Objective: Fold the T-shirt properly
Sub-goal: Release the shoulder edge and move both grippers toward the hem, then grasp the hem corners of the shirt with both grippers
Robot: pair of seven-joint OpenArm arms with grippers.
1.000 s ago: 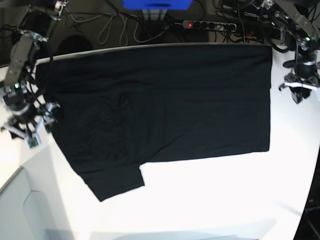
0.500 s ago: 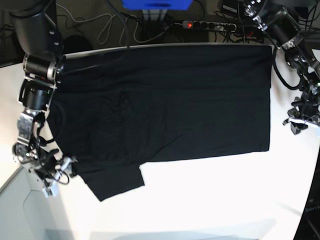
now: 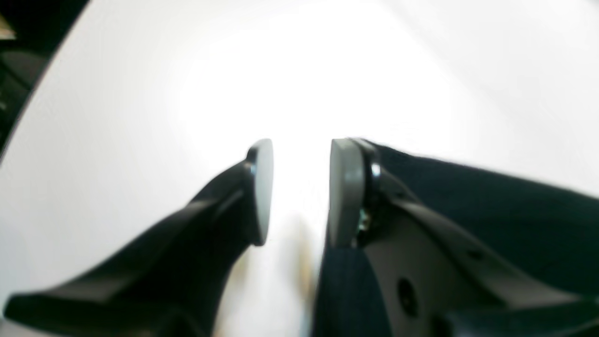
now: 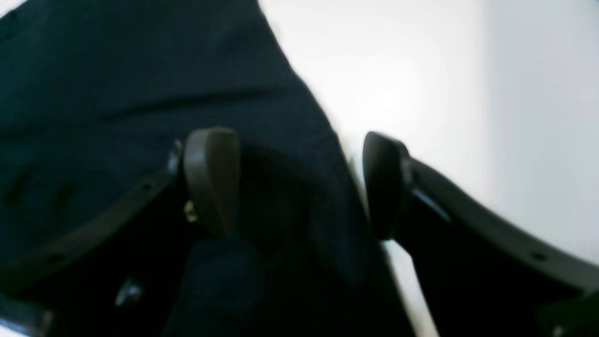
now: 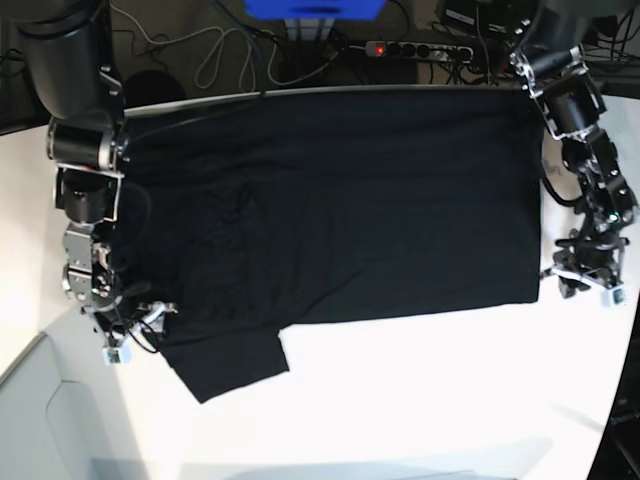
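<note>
The black T-shirt lies spread flat on the white table, plain side up, with one short sleeve sticking out toward the near edge. My left gripper hovers at the shirt's near right corner. In the left wrist view it is open over bare table, with the cloth just beyond its right finger. My right gripper is at the shirt's left edge beside the sleeve. In the right wrist view it is open, straddling the cloth edge.
A power strip, cables and a blue box lie behind the table's far edge. The table's curved rim runs close to my right gripper, with a grey panel below it.
Both arms have swung toward the near side: the right gripper slid down the shirt's left edge to the sleeve, the left gripper down to the shirt's near right corner. The shirt has not moved.
</note>
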